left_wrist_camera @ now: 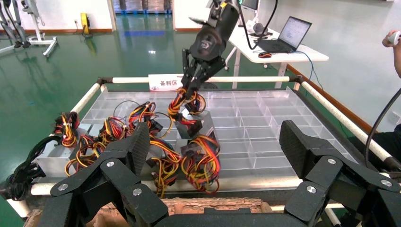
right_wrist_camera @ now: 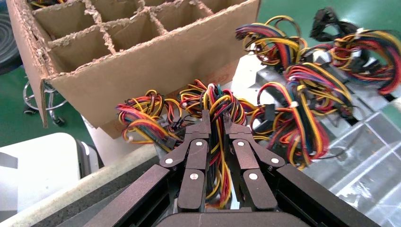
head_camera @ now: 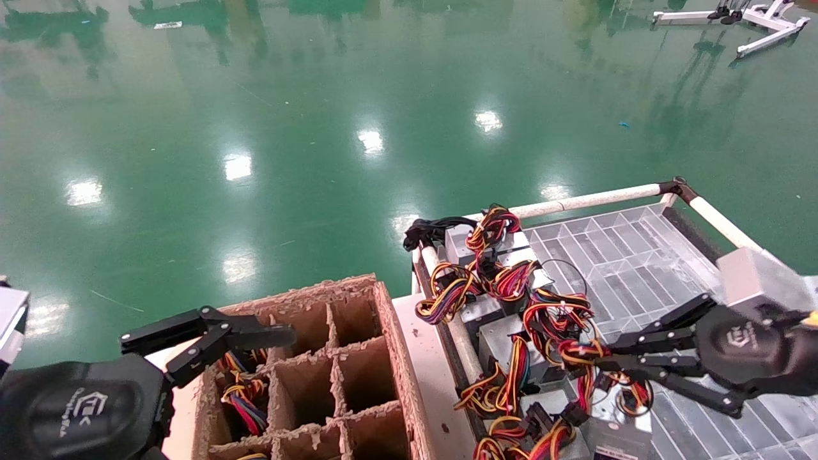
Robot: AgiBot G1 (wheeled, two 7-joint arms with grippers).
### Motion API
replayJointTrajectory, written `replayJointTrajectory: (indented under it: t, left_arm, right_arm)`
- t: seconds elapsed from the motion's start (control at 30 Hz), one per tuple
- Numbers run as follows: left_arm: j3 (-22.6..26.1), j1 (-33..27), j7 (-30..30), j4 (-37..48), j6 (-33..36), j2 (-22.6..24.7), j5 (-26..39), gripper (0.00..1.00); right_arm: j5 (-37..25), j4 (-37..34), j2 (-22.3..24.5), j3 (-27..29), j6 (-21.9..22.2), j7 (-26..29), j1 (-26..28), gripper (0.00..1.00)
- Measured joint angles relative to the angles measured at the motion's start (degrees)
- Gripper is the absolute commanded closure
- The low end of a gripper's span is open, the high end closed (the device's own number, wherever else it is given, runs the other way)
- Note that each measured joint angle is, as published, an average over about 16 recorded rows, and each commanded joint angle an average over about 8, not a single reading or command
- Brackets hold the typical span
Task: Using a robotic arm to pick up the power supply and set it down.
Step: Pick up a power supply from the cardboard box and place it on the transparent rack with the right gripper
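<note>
The power supply (head_camera: pixel 505 348) is seen among a heap of like units on the clear compartmented tray (head_camera: pixel 629 255), its wire bundle (right_wrist_camera: pixel 218 118) looped upward. That bundle is pinched between the closed fingers of the right end effector (head_camera: pixel 601 358), which is reached in from the robot's right, so the grey box is judged to lie just below the fingertips. The left end effector (head_camera: pixel 268 332) is held spread wide over the cardboard divider box, empty, and is farther from the unit
</note>
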Motion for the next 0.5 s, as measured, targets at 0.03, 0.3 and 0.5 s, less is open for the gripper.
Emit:
replayJointTrajectory:
  t: [0.03,0.3,0.5]
  left_arm:
    - [0.0,0.0,0.0,0.0,0.0,0.0,0.0,0.00]
    - [0.0,0.0,0.0,0.0,0.0,0.0,0.0,0.00]
    - [0.1,0.0,0.0,0.0,0.0,0.0,0.0,0.00]
  right_arm:
    - [0.4,-0.4,-0.3,-0.4,0.0,-0.4,0.0,1.00]
    - [3.7,-1.2,-1.2,-3.2,-0.1,-3.7,0.4,1.00]
    - [6.2,-0.8,-1.0,-5.3,-0.1,-5.7,0.5,1.00]
